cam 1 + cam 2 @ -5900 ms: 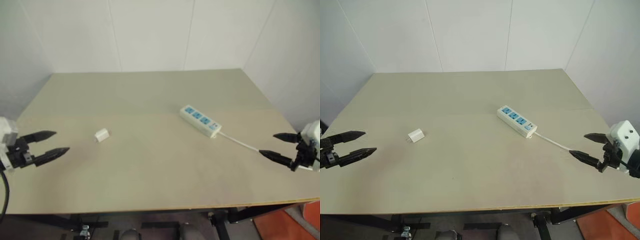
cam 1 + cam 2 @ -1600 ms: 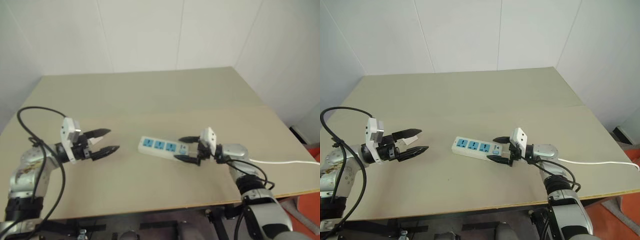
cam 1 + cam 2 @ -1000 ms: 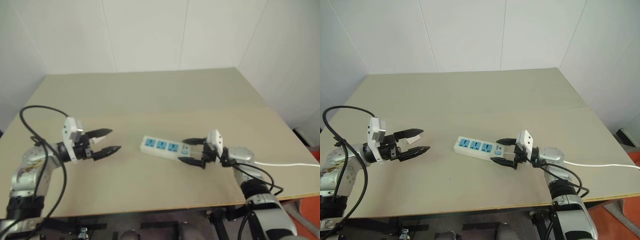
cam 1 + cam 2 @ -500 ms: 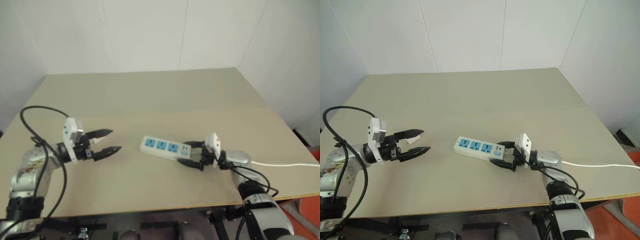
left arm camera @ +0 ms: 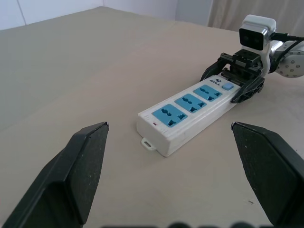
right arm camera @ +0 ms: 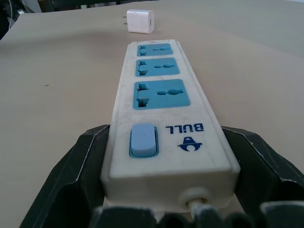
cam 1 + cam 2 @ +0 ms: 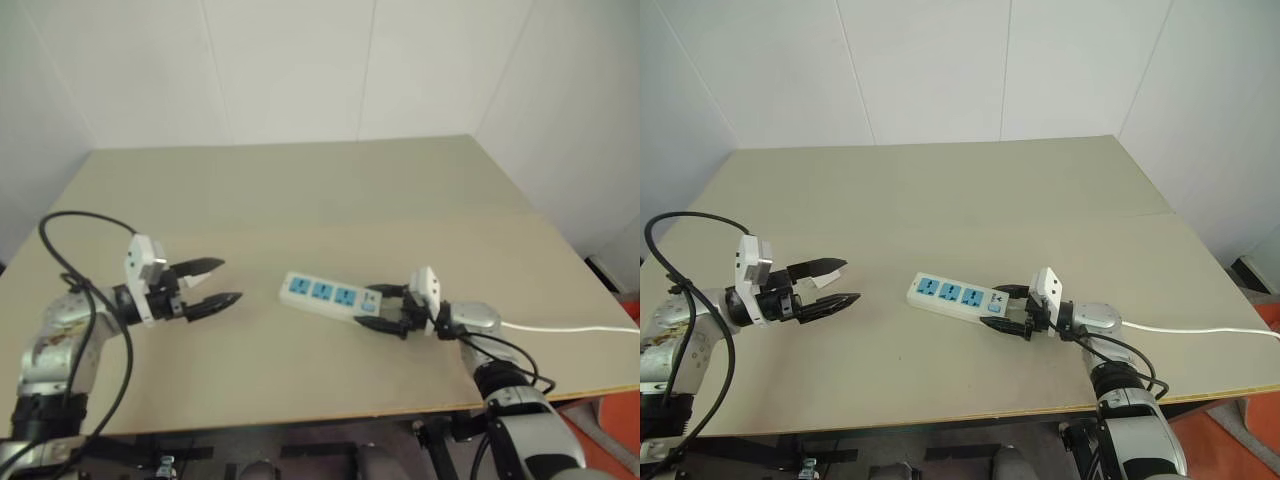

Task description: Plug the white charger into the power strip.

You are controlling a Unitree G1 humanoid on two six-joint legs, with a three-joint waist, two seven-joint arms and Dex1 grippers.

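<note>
The power strip [image 7: 958, 296] lies flat near the table's middle, its three blue sockets facing up. My right gripper [image 7: 989, 306] is shut on its switch end, one finger [image 6: 90, 161] pressed against each long side. The white charger [image 6: 140, 21] rests on the table beyond the strip's far end. In the head views the white charger [image 7: 824, 283] shows between the fingers of my left gripper [image 7: 851, 280], which stands wide open and points at the strip. In the left wrist view its fingers [image 5: 80, 161] frame the power strip [image 5: 190, 111], with nothing between them.
The strip's white cord [image 7: 570, 326] runs right across the table [image 7: 330, 190] to its edge. A black cable [image 7: 75, 235] loops over my left arm. White walls close the back and both sides.
My right gripper has slid forward over the strip's switch end and its fingers have closed in on the sides. The left gripper has moved in to the charger, which has stayed put.
</note>
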